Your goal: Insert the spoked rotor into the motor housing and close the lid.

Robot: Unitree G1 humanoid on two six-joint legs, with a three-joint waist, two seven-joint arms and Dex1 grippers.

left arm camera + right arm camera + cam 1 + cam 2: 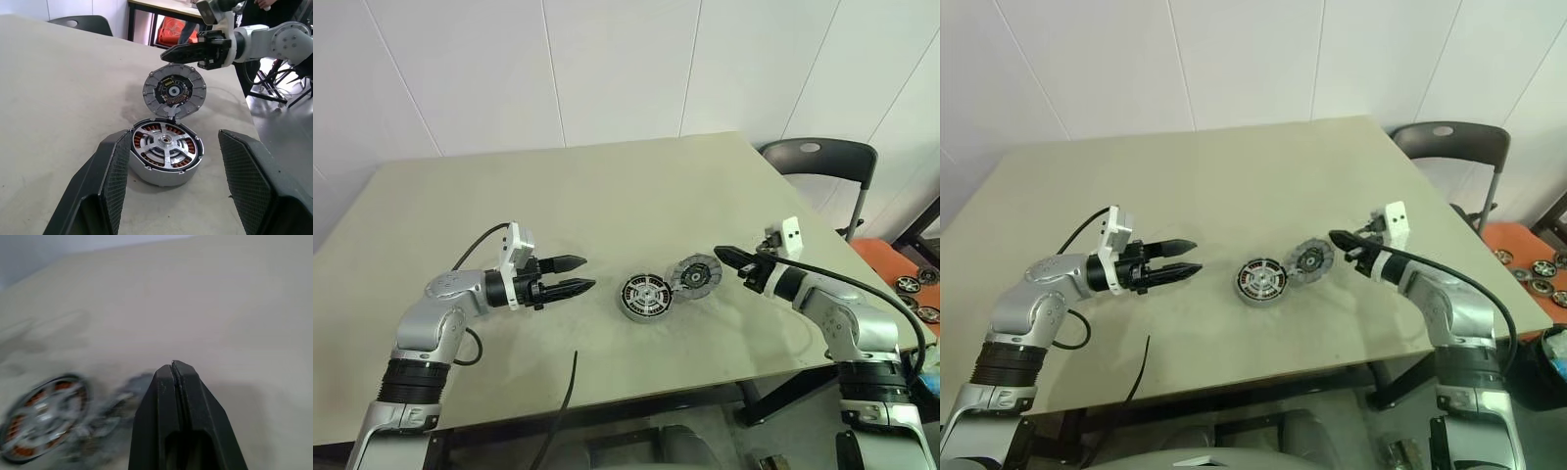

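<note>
Now, left gripper [572, 275]: fingers spread, holding nothing, pointing level across the table at the motor housing from well to its left
Motor housing [644, 297]: flat on the table between the two arms, copper windings showing
Spoked rotor [165, 146]: already seated in the housing, shiny spokes level with the rim
Lid [696, 273]: lying open beside the housing's right side, inner face up
Right gripper [724, 256]: fingers clenched together with nothing between them, tip just beside the lid's upper right edge
Step in hand: closing the lid, as I judge it
How to do it well: lift the lid gently by its far edge, then turn it over onto the housing; keep the move slow so the housing does not slide; the left gripper could brace it
Table [558, 196]: pale beige, matt, otherwise bare
Room: white panelled wall behind, a dark chair [822, 162] at the far right
</note>
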